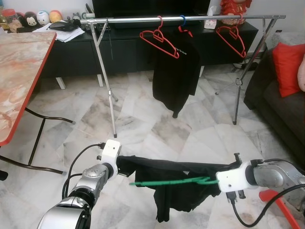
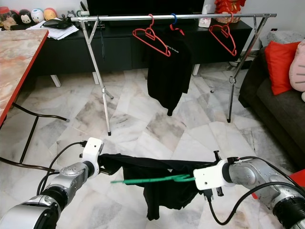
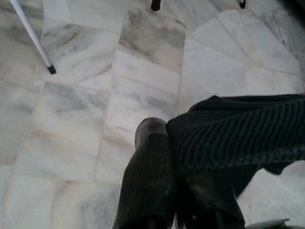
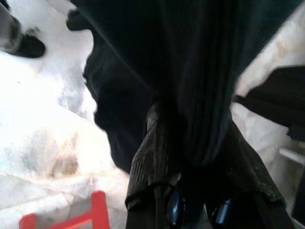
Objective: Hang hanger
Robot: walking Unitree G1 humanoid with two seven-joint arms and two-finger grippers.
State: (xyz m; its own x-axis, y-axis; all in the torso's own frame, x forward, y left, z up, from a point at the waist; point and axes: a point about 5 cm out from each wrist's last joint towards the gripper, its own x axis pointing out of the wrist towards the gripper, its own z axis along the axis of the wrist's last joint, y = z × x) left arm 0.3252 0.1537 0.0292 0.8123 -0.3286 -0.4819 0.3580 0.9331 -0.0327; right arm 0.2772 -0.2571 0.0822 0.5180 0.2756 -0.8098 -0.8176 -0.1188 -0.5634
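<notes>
A black garment (image 1: 176, 183) is stretched low over the floor between my two grippers, with a green hanger (image 1: 171, 182) lying across its front. My left gripper (image 1: 122, 168) is shut on the garment's left end; its fingers (image 3: 152, 167) pinch the ribbed black cloth (image 3: 238, 138). My right gripper (image 1: 215, 179) is shut on the garment's right end, cloth bunched between its fingers (image 4: 157, 162). Ahead stands a metal clothes rail (image 1: 181, 19) carrying two red hangers (image 1: 159, 40) (image 1: 232, 38) and another black garment (image 1: 175, 71) hung on a blue hook.
A marble-topped table with a red edge (image 1: 24, 71) stands at my left. A dark sofa with a red cushion (image 1: 289, 67) is at my right. A black TV cabinet (image 1: 128, 47) runs behind the rail. A red object (image 1: 279, 205) lies on the floor by my right arm.
</notes>
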